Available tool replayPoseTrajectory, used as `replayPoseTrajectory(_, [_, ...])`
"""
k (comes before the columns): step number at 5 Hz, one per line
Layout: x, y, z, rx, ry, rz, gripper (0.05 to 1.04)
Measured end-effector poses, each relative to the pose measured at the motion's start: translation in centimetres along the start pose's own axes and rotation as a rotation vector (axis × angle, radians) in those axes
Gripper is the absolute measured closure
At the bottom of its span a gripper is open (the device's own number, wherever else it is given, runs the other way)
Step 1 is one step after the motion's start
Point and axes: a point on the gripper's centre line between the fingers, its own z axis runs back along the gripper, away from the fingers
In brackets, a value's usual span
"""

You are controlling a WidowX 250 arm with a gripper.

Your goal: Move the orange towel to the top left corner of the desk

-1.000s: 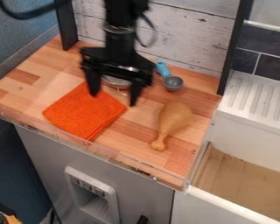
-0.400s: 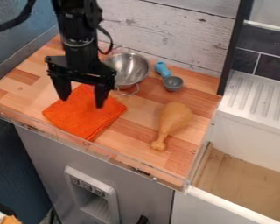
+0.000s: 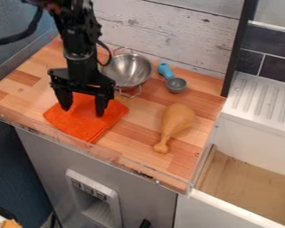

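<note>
My gripper hangs over the orange towel with its two fingers spread wide and nothing held between them. The towel lies flat, folded, on the left part of the wooden desk, close to its front edge. The gripper covers part of the towel's upper side. Whether the fingertips touch the cloth, I cannot tell.
A metal colander stands just right of the arm, near the back wall. Right of it lie a blue-handled scoop and a toy drumstick. A sink adjoins the desk at right.
The gripper has moved left and then down, from beside the towel's upper right to over the towel, uncovering the colander. The towel has not moved.
</note>
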Motion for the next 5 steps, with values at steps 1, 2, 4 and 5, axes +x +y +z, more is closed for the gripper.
replayPoseTrajectory(1, [0.2,0.6,-1.5,-0.009,0.015,0.023,0.083])
replayPoseTrajectory(2, [0.5,1.2,-1.8,-0.016,0.010,0.035,0.083])
replayPoseTrajectory(4, [0.9,4.8,-2.2,-0.020,0.005,0.136,0.083])
replayPoseTrajectory(5, [1.2,7.3,-2.3,0.014,0.009,0.203,0.083])
